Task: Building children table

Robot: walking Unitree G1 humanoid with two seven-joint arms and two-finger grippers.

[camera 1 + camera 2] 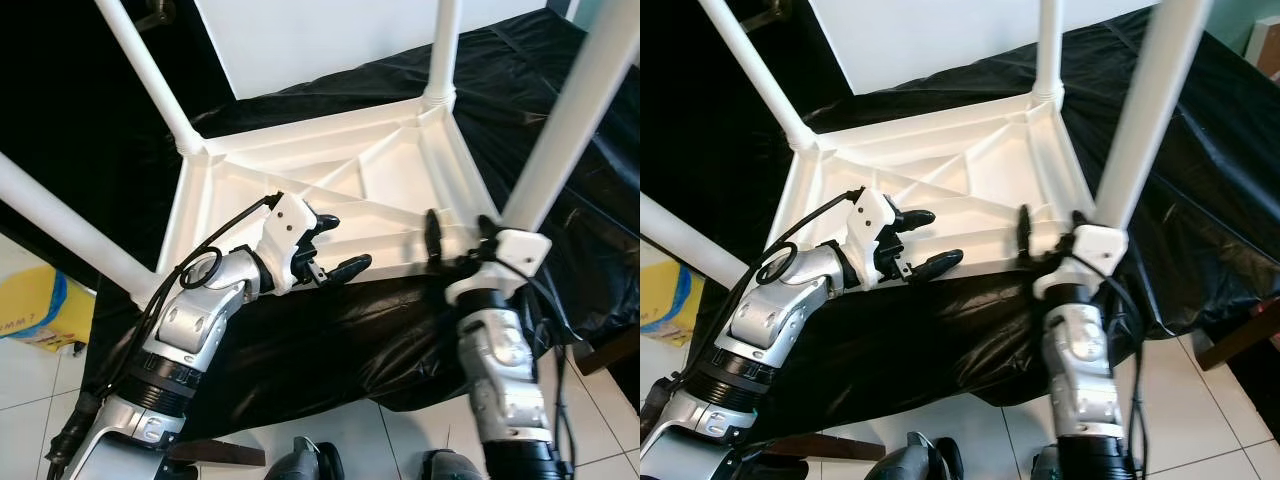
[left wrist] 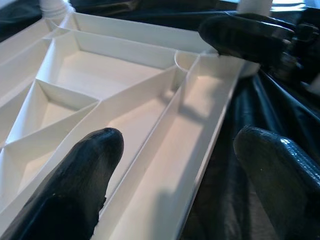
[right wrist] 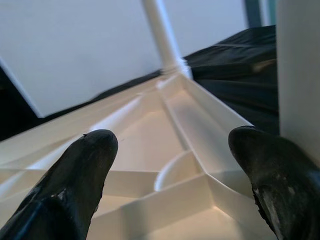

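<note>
White table (image 1: 330, 190) upside down, legs up

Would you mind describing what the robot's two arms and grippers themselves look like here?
Both arms are silver metal with black ribbed collars. The left arm carries a black cable looping up to a white plastic housing at its wrist. The left gripper has two long, rounded black fingers. The right arm has a matching white wrist housing with thinner black cables, and the right gripper has the same black fingers.

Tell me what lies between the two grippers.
Between the left gripper and right gripper runs the upturned tabletop's near rim, its ribbed underside behind it, as the left eye view shows.
</note>
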